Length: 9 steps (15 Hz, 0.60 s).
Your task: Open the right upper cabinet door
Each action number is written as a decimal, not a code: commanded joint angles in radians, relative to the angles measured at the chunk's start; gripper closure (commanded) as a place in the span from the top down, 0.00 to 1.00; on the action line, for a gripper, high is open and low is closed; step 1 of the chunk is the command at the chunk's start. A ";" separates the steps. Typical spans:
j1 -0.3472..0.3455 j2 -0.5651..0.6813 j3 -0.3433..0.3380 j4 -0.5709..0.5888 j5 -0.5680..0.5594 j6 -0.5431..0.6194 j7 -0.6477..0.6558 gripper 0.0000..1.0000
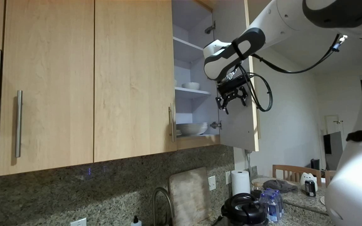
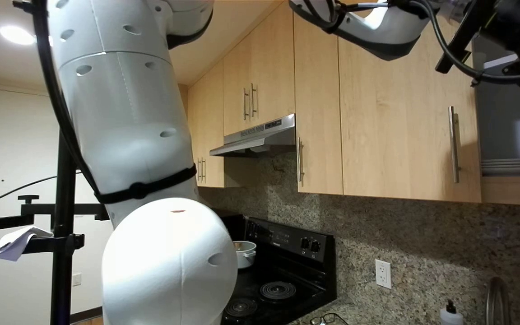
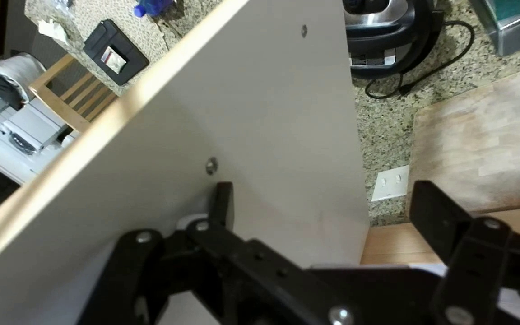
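We're seeing the right upper cabinet door [image 1: 237, 131] standing swung out beside exposed shelves [image 1: 192, 93]; we're judging opening done, probably only retreat remaining. We're holding the gripper [image 3: 330, 210] spread, empty, near the door's inner face, contact unclear; we're needing to clear its free edge [image 3: 124, 107], likely having more room shelf-side.

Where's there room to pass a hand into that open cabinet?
Free: above the stacked dishes, below the middle shelf; and above the white bowl, below the upper shelf. Crowded: the inner face of the right upper cabinet door, where the gripper sits close. Behind the neighbouring closed door I can't see.
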 commanded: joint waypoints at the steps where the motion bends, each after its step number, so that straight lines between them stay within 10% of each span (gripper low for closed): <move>1: -0.027 0.023 0.027 0.036 -0.041 -0.088 0.092 1.00; 9: -0.008 0.057 0.029 0.101 -0.044 -0.297 0.188 1.00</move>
